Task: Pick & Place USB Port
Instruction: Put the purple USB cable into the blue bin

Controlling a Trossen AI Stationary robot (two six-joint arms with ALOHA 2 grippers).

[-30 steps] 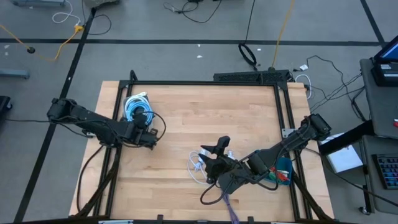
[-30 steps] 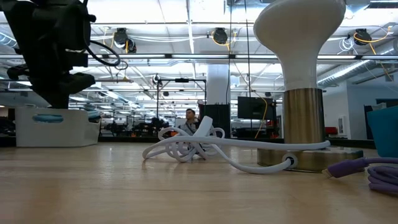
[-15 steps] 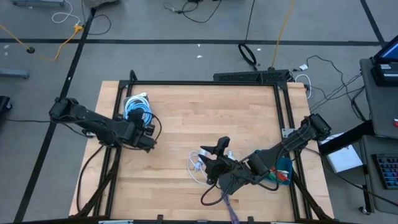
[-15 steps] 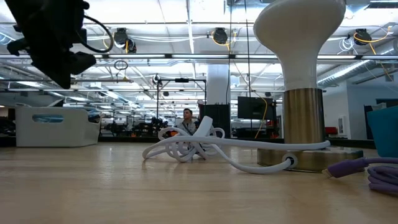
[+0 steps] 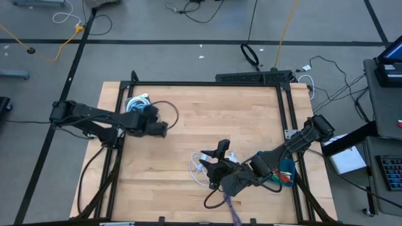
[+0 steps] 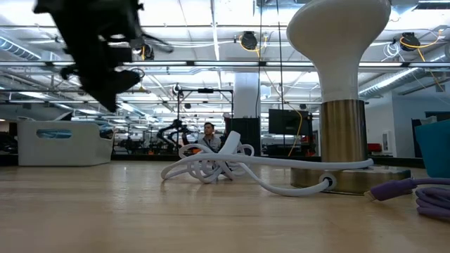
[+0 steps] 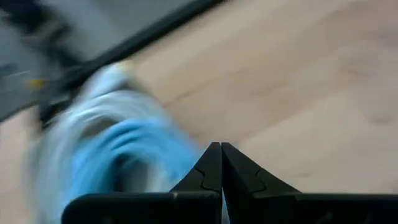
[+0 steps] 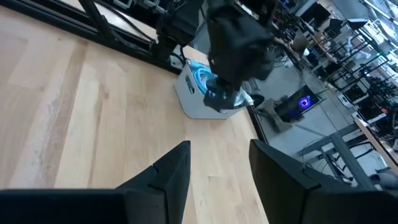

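Observation:
The USB port, a white block on a tangled white cord (image 5: pixel 200 166) (image 6: pixel 211 163), lies on the wooden table right of centre. My right gripper (image 5: pixel 215 152) (image 8: pixel 217 167) hovers open high above it, nothing between its fingers. My left gripper (image 5: pixel 164 130) (image 6: pixel 112 104) (image 7: pixel 216 154) hangs shut and empty in the air over the table's left half. It is beside a white bin (image 5: pixel 135 100) (image 8: pixel 198 104) (image 6: pixel 63 143) that holds coiled blue cables (image 7: pixel 124 155).
A purple cable (image 5: pixel 230 204) (image 6: pixel 416 194) lies near the front edge. A teal container (image 5: pixel 287 173) (image 6: pixel 433 149) stands at the right, under the right arm. A white-and-brass stand (image 6: pixel 339 91) rises close in the low view. A black frame (image 5: pixel 207 84) borders the table.
My left gripper has risen and swung toward the table's right and far side, rolling as it went. It has stayed shut with nothing in it. The white cord has not moved.

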